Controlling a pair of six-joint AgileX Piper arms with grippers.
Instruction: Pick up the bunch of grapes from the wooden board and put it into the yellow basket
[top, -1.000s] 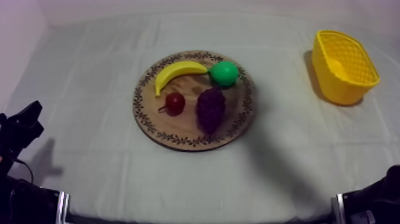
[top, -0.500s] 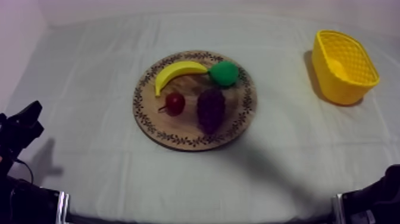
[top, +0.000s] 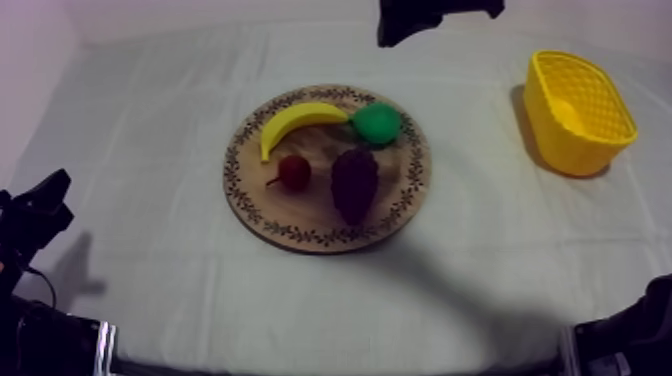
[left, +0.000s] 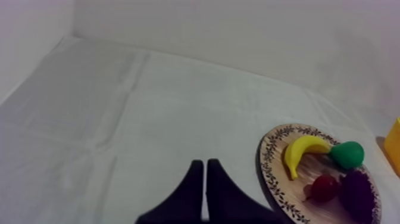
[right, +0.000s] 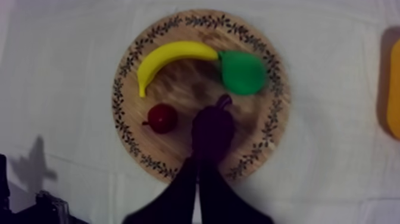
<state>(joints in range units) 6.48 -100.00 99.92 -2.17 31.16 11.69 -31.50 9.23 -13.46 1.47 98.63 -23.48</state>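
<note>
The dark purple bunch of grapes (top: 354, 183) lies on the right half of the round wooden board (top: 245, 190), below the green pear (top: 377, 122). The yellow basket (top: 580, 110) stands at the far right. My right arm (top: 435, 15) comes in at the top view's upper edge, high above the table. Looking straight down, my right gripper (right: 197, 162) is shut on nothing, its wedge over the near end of the grapes (right: 212, 128). My left gripper (left: 205, 162) is shut, low at the left side of the table, left of the board (left: 269, 164).
A yellow banana (top: 295, 120) and a small red fruit (top: 293, 172) share the board with the pear. My left gripper (top: 45, 200) rests near the table's left edge. The basket's edge (right: 393, 89) shows to the right of the board (right: 122, 119).
My right arm has come into the top view at its upper edge, and its shadow now falls across the board's right side. The fruit and my left arm have not moved.
</note>
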